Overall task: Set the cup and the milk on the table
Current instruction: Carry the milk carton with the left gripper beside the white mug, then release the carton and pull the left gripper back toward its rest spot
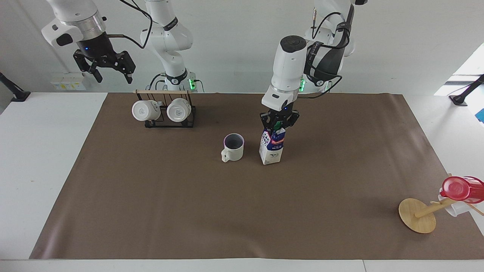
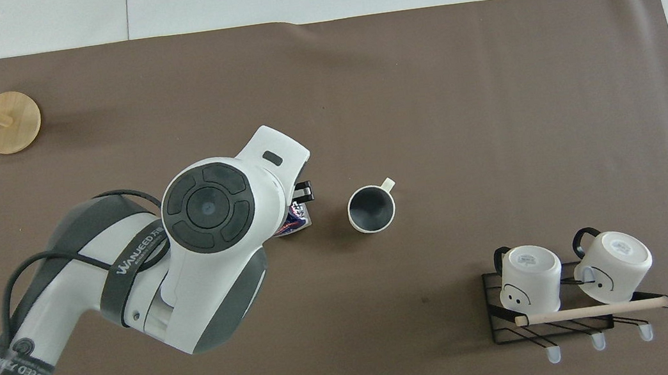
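Racks first, nearest the robots: your right gripper (image 1: 110, 70) hangs high over the table edge by the mug rack (image 1: 166, 111), fingers spread, holding nothing, its arm waiting. The rack carries two white mugs (image 1: 145, 110). Farther out, at mid-table (image 1: 56, 151), your left gripper (image 1: 278, 121) is opening to let go of the top of the milk (image 1: 272, 147), which stands upright on the brown mat (image 1: 242, 211). The cup (image 1: 233, 147) stands just beside it, toward the right arm's end, apart from it. Farthest, at the left arm's end, you see a wooden stand (image 1: 418, 215) with a red cup (image 1: 461, 189).
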Tool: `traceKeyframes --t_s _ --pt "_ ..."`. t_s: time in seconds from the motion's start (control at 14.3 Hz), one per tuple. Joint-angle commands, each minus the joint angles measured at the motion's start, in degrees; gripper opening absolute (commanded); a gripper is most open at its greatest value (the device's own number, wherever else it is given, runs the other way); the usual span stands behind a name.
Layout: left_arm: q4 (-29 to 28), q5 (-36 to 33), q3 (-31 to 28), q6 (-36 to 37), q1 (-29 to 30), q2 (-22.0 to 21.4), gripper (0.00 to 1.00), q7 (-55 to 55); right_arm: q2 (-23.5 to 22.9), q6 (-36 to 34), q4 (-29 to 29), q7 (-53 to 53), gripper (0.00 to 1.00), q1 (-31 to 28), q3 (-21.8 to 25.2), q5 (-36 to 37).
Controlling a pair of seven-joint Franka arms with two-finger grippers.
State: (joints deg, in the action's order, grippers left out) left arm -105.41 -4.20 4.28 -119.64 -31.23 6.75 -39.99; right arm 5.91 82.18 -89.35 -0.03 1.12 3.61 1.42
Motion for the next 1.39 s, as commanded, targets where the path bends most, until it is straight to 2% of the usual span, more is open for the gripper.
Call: traceKeyframes --t_s 0.0,0.21,0.28,0.35,0.42,0.84,1.18,1.32 --pt "0.47 -1.25 -0.76 0.64 -1.46 0.37 0.48 1.49 1.48 -0.10 -1.53 -1.38 1.00 -0.24 -0.18 -0.19" --pt "0.30 -1.25 -0.76 0.20 -1.55 0.37 0.53 2.02 1.47 -0.09 -1.53 -1.29 1.00 -0.24 -0.18 -0.19" --pt "0.30 -1.17 -0.76 0.20 -1.47 0.37 0.65 2.80 1.47 -0.09 -1.44 -1.29 1.00 -0.24 -0.18 -0.19" --pt "0.30 -1.17 -0.76 0.20 -1.47 0.37 0.90 2.90 1.47 -0.01 -1.44 -1.29 1.00 -0.24 -0.18 -0.19" --pt "0.30 -1.17 -0.76 0.11 -1.55 0.37 1.00 2.90 1.47 -0.01 -1.44 -1.29 1.00 -0.24 -0.09 -0.19" --pt "2.40 -0.29 -0.76 2.12 -1.55 0.11 1.00 2.90 1.39 0.08 -1.35 -1.73 1.00 -0.15 -0.27 -0.10" --pt "9.52 0.68 -1.55 14.15 1.86 -1.82 1.00 4.12 0.86 -3.43 -1.44 -1.64 1.00 -0.06 -0.44 -1.41" --pt "9.96 0.68 -1.81 17.50 4.32 -3.49 1.00 9.63 0.77 -3.26 -1.35 -1.38 1.00 -0.06 -0.44 -1.69"
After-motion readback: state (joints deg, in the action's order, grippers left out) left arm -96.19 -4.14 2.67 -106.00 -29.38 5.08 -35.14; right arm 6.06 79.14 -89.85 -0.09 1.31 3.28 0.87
